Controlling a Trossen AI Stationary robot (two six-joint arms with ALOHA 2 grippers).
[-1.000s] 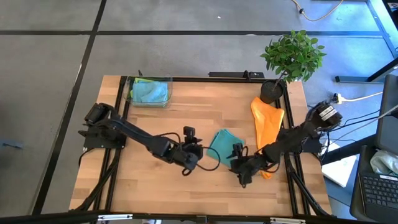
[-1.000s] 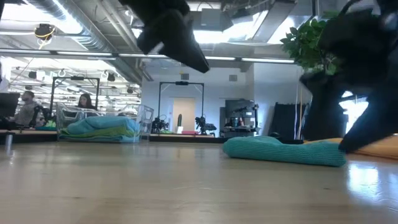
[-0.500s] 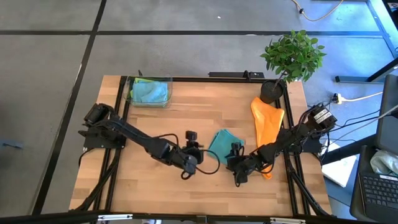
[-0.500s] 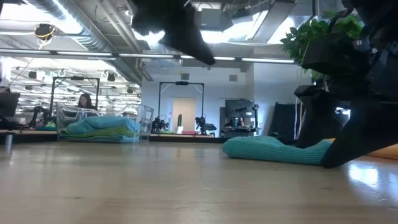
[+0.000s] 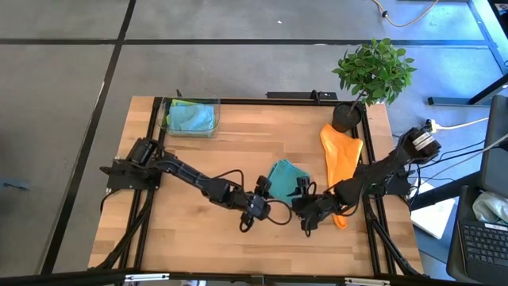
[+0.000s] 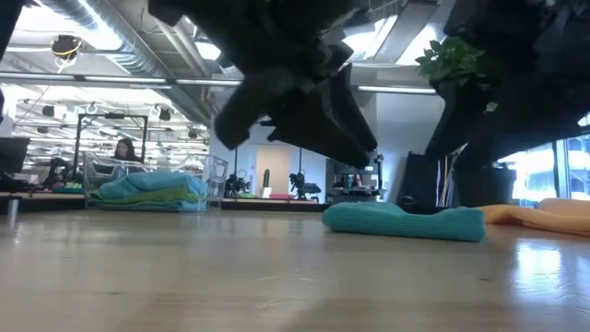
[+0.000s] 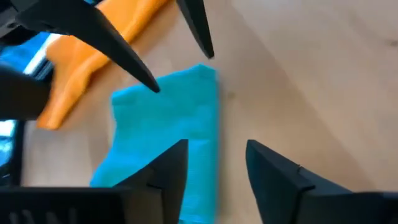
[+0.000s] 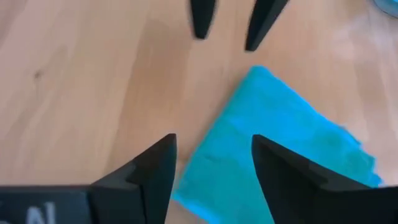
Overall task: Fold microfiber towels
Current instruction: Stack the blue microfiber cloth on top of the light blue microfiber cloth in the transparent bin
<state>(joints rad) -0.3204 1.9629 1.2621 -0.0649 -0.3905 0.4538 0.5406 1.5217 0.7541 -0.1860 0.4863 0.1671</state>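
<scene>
A folded teal towel (image 5: 284,175) lies flat on the wooden table (image 5: 198,230), right of the middle; it also shows in the low view (image 6: 406,222). My left gripper (image 5: 262,195) hovers open at the towel's left near corner (image 7: 214,155). My right gripper (image 5: 302,197) hovers open at its right near corner (image 8: 214,149). Each wrist view shows the other gripper's fingertips beyond the towel (image 7: 168,124) (image 8: 286,137). An orange towel (image 5: 341,157) lies stretched out near the right edge. Light blue and lime green towels lie in a clear bin (image 5: 190,117).
A potted plant (image 5: 371,75) stands at the table's far right corner, just beyond the orange towel. The clear bin stands at the far left. Bare wood lies left of and in front of the teal towel. People sit in the room beyond the table (image 6: 124,152).
My left gripper has gone toward the table's right edge, up to the teal towel. My right gripper, which stood low at the towel's right end, has risen off the table. The teal towel stays on the table.
</scene>
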